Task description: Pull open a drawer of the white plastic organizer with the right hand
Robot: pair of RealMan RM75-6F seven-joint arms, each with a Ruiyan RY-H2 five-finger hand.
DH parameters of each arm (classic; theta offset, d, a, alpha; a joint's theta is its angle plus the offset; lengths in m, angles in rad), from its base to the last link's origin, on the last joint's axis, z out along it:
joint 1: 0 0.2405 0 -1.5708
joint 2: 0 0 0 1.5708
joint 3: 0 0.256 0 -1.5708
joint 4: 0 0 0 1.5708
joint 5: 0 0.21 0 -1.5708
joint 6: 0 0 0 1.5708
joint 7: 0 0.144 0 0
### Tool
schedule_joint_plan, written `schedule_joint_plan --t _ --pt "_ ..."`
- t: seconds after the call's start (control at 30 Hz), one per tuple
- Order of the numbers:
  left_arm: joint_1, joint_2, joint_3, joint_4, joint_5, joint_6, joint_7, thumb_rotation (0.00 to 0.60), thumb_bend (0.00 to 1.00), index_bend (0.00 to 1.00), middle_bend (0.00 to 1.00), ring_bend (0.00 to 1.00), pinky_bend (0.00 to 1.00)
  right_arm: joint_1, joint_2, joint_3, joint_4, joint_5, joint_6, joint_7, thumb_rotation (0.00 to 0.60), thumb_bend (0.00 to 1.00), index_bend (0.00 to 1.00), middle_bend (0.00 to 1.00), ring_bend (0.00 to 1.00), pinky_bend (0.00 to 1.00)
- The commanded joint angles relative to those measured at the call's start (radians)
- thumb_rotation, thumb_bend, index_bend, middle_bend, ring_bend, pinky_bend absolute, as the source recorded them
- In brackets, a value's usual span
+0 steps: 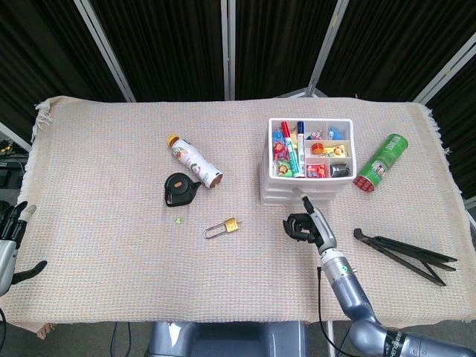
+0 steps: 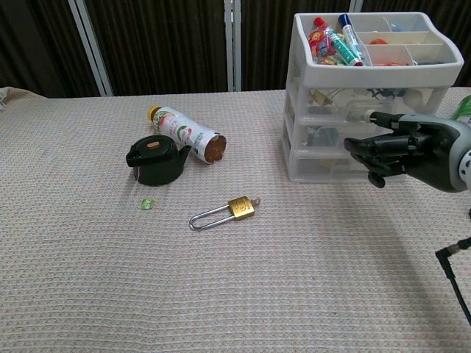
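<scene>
- White plastic organizer stands right of the table's centre, drawers shut.
- Right hand hovers at its front, fingers curled, holding nothing.
- Left hand hovers at the table's left edge, fingers apart.

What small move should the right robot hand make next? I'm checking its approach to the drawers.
Probably ease forward and hook a drawer front: the right robot hand hovers with curled fingers before the white organizer, whose drawers all look closed.
</scene>
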Motion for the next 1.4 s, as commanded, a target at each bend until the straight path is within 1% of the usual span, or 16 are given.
schedule_joint_plan --t 0.03,0.13,0.33,0.57,1.07,1.4 --pt "0.0 0.0 0.001 0.0 0.0 -0.001 0.001 0.6 0.1 0.0 0.0 0.0 0.0 0.004 -0.009 0.003 0.011 0.001 -0.006 0.001 0.6 0.38 0.06 0.72 0.83 0.74" --pt "-0.001 -0.002 0.0 0.001 -0.003 -0.004 0.001 0.6 0.1 0.0 0.0 0.0 0.0 0.007 -0.016 0.007 0.017 -0.002 -0.012 0.005 0.6 0.38 0.08 0.72 0.83 0.74" --pt "-0.003 -0.004 0.001 0.004 -0.004 -0.01 0.004 0.6 0.1 0.0 0.0 0.0 0.0 0.012 -0.027 0.018 0.032 0.002 -0.019 0.013 0.6 0.38 0.18 0.72 0.83 0.74" --pt "-0.006 -0.007 0.002 0.006 -0.007 -0.016 0.007 0.6 0.1 0.0 0.0 0.0 0.0 0.007 -0.028 0.022 0.021 -0.006 -0.02 0.022 0.6 0.38 0.25 0.72 0.83 0.74" --pt "-0.008 -0.011 0.003 0.004 -0.008 -0.021 0.017 0.6 0.1 0.0 0.0 0.0 0.0 -0.023 -0.013 -0.013 -0.025 -0.067 -0.026 0.036 0.6 0.38 0.27 0.72 0.83 0.74" --pt "-0.009 -0.012 0.004 0.001 -0.006 -0.02 0.023 0.6 0.1 0.0 0.0 0.0 0.0 -0.064 -0.01 -0.07 -0.062 -0.175 -0.002 0.055 0.6 0.38 0.26 0.72 0.82 0.73"
